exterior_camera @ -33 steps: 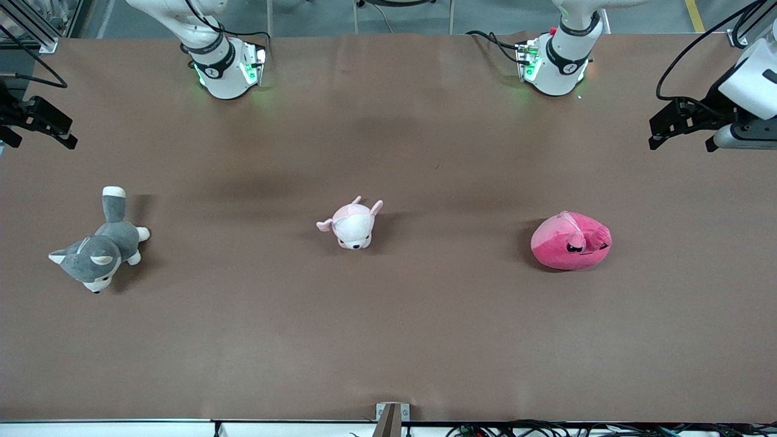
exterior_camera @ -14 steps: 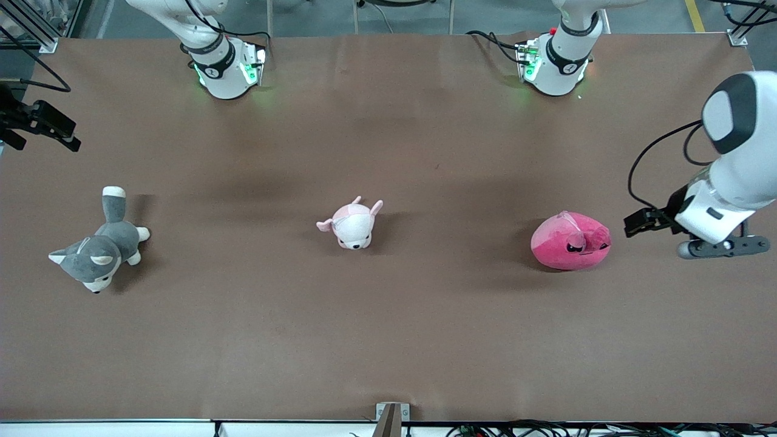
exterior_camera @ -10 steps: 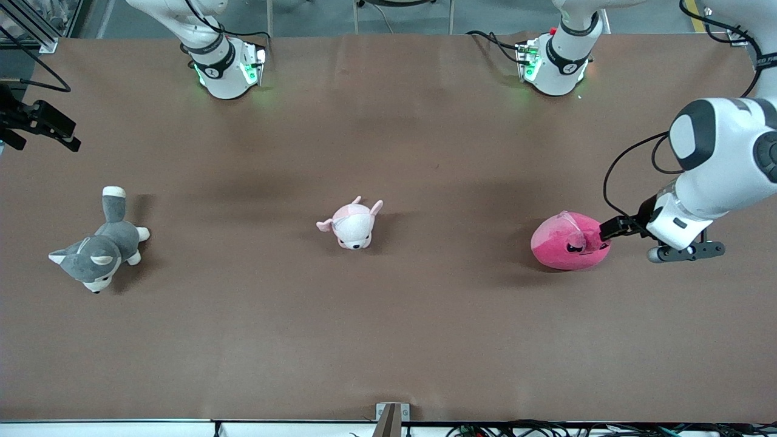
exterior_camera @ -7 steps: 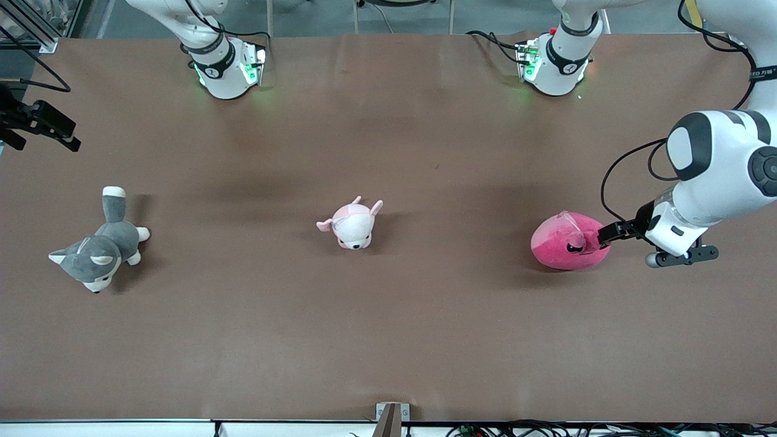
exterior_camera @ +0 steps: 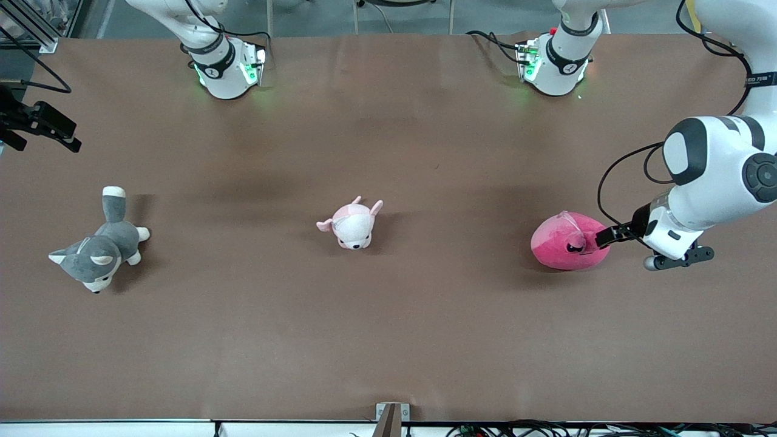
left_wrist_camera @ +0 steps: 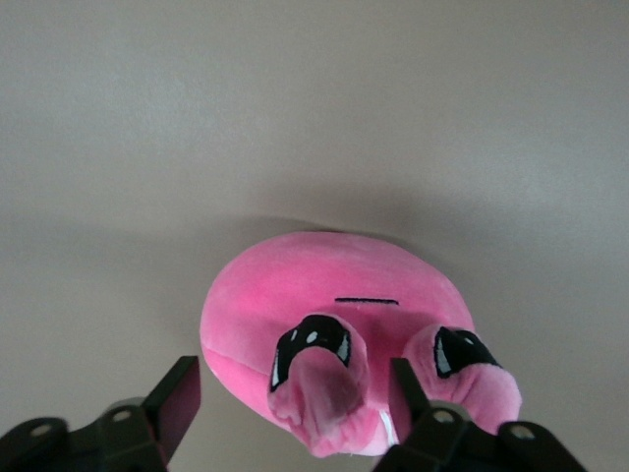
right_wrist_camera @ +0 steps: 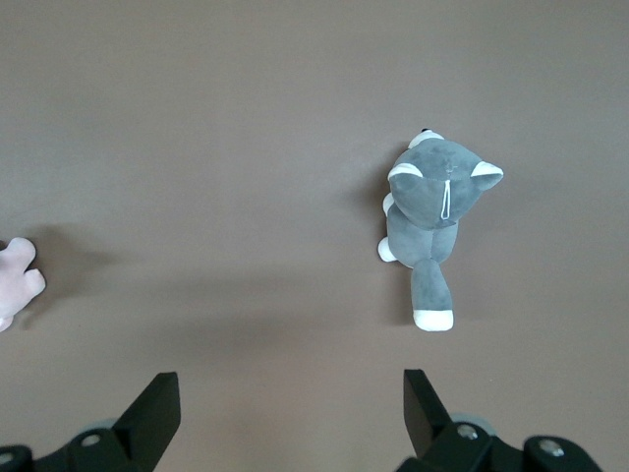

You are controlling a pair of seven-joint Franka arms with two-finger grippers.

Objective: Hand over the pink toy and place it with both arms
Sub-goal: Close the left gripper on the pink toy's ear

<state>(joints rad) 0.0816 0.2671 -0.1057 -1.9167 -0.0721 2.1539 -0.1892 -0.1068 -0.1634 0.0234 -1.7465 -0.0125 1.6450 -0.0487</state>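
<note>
Brown table (exterior_camera: 388,340), pink toy (exterior_camera: 564,246) atop

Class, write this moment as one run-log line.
left pincer: open, straddling pink toy flap | right pincer: open, waiting above table | toy: on table, not lifted | handover: not begun

The right gripper (exterior_camera: 45,127) is half cut off at the table's edge; the pale pink plush (right_wrist_camera: 15,280) shows whole.

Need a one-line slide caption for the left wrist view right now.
Open left gripper straddling one flap of the pink toy on the brown table, fingers not yet closed.
</note>
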